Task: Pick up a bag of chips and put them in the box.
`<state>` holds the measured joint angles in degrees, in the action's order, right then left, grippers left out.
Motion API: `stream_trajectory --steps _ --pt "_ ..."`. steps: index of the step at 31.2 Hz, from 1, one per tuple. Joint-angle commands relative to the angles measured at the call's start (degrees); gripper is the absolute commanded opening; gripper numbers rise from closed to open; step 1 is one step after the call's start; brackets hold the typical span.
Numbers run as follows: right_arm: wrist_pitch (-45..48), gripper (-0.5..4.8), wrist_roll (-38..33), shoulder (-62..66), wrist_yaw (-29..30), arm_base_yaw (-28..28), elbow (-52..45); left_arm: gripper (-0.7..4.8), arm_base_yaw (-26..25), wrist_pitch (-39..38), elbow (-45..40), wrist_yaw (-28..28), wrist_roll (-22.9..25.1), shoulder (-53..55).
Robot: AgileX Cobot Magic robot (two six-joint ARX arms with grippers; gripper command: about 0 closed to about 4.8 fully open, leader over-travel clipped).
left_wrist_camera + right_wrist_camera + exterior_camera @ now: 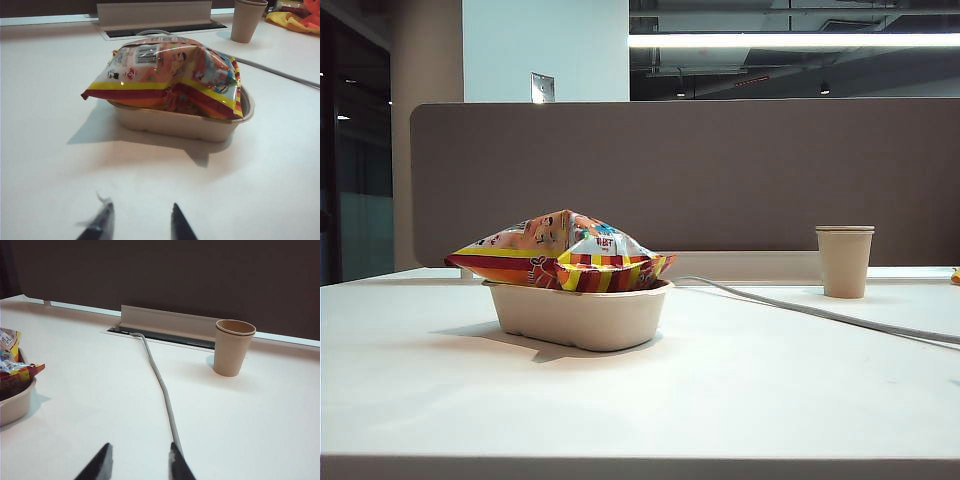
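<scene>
Already the bag of chips (170, 80) sits in the box (175, 122) on the table (60, 165), ends overhanging. Looks light, crinkly, crushable; its sealed edge suits gripping. Left claw (141, 220) empty, tips slightly parted; right claw (140, 460) likewise, over the cable (162, 390).

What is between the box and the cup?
A grey cable crosses the white table between the box and the cup, as the exterior view shows; nothing else lies there.
</scene>
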<state>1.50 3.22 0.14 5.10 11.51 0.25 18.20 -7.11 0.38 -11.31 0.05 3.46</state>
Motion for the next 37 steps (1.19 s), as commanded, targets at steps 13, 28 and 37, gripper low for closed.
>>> stream_trajectory --steps 13,28,37 --pt "0.8 1.47 -0.2 0.0 -0.1 0.0 -0.1 1.47 -5.4 0.3 0.2 1.2 1.6 -1.5" --pt "0.8 1.47 -0.2 0.0 -0.1 0.2 -0.1 1.47 -10.1 1.1 0.2 2.9 2.6 -3.3" --pt "0.8 1.47 -0.2 0.0 -0.1 0.2 -0.1 1.47 -11.8 2.9 0.2 3.2 2.5 -3.3"
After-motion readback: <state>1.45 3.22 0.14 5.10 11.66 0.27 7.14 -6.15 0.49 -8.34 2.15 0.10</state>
